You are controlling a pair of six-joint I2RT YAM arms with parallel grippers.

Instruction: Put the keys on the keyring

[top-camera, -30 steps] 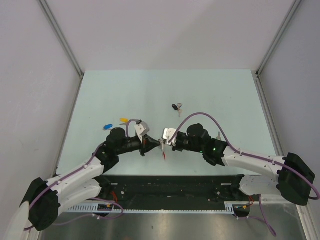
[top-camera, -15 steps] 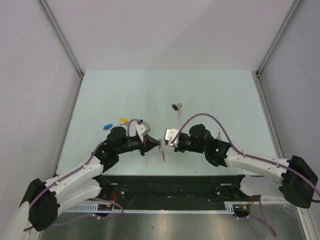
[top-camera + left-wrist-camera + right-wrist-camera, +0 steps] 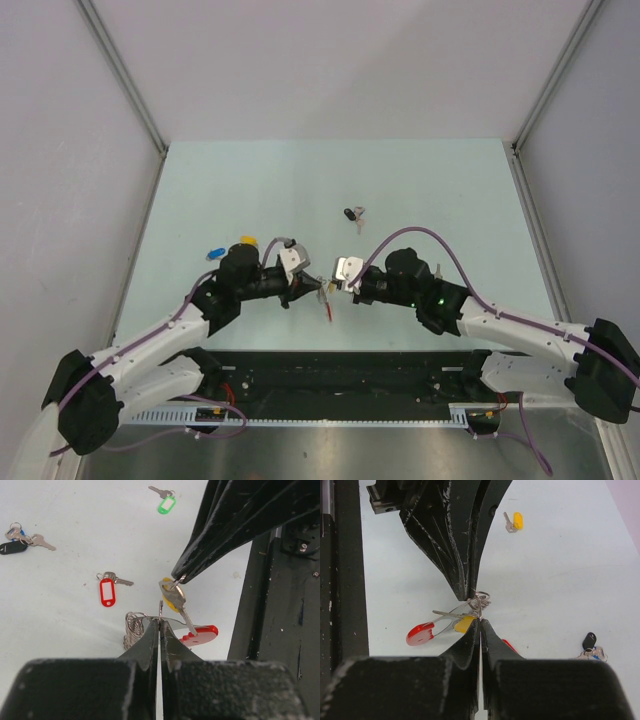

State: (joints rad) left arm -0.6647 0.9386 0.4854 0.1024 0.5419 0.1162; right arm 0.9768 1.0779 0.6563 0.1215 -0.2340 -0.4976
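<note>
Centre frame: L end effector (image 3: 160, 623) is clamping the keyring (image 3: 131, 630) wire; R end effector (image 3: 177, 578) is pinching yellow-tag key (image 3: 172, 592) by its loop. Light, slippery, prob. swinging easily.

The keyring (image 3: 133, 630) is pinched by its thin wire in the closed left gripper (image 3: 160, 622); just above, the yellow-tagged key (image 3: 176, 597) is held by its small ring in the right gripper (image 3: 178, 579).
</note>
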